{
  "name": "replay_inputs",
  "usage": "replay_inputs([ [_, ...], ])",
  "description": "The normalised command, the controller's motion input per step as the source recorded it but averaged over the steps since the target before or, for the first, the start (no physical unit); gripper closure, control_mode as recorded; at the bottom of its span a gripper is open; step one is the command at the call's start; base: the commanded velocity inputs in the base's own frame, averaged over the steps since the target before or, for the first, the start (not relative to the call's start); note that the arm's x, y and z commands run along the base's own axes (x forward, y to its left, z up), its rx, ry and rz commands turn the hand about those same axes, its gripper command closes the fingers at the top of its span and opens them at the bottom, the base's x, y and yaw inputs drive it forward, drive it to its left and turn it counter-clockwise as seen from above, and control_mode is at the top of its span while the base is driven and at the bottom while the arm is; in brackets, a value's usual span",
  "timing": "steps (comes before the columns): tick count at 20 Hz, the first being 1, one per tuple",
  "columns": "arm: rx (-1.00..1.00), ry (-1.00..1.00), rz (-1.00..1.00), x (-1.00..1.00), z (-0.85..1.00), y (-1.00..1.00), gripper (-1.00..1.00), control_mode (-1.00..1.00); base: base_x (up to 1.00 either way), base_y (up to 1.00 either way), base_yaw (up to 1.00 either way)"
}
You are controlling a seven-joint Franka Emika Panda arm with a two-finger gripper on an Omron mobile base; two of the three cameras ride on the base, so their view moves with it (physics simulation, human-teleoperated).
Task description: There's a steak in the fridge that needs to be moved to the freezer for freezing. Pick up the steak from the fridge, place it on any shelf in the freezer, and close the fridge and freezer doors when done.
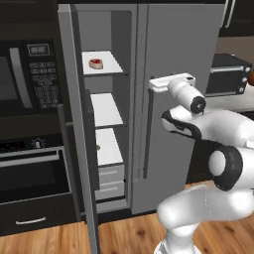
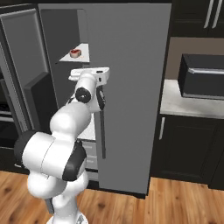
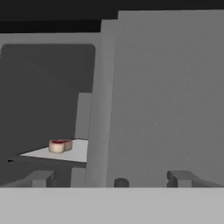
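Steak (image 1: 96,63) is seen lying on the top shelf (image 1: 110,64) of the freezer (image 1: 106,119), up and to the left of the pincer (image 3: 111,179) and deeper in than it; in the hand view it rests near the front left of that white shelf, clear of anything else. The fridge door (image 2: 131,96) appears shut, a flat grey face directly ahead of the pincer, while the freezer door (image 1: 74,129) stands swung out to the left. The carrying part of the task is therefore judged done, and the step in hand is taken to be closing the freezer. The pincer is held empty in front of the grey fridge door, its fingers (image 3: 41,178) parted wide with nothing between them. For the closing to be done well, the hand should be drawn back from the front of the unit and brought round to the outer face of the open freezer door, well to the left of the pincer, so that the push is made on the panel's free edge, not near the hinge. A steady, flat push is advised, with the fingers kept off the slim bar handle (image 1: 146,134) beside the pincer, since a snag there could tug the closed door. The arm's elbow should be kept clear of the swinging door's path.
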Motion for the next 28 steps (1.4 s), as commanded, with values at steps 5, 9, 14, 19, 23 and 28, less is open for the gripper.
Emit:
replay_inputs([
  [5, 0.00, 0.14, -0.01, -1.00, 0.51, 0.00, -1.00, -1.00, 0.00, 0.00, 0.00],
  [9, 0.00, 0.24, -0.01, -0.88, 0.32, 0.00, -1.00, -1.00, 0.00, 0.00, 0.00],
  [14, 0.00, 0.34, 0.00, -0.64, 0.03, 0.00, -1.00, -1.00, 0.00, 0.00, 0.00],
  [19, 0.00, 0.17, 0.00, -0.67, -0.29, 0.04, -1.00, -1.00, 0.00, 0.00, 0.00],
  [23, 0.00, 0.05, -0.01, -0.50, -0.59, 0.35, -1.00, -1.00, 0.00, 0.00, 0.00],
  [28, 0.00, 0.00, -0.09, -0.34, -0.28, 0.66, -1.00, -1.00, 0.00, 0.00, 0.00],
])
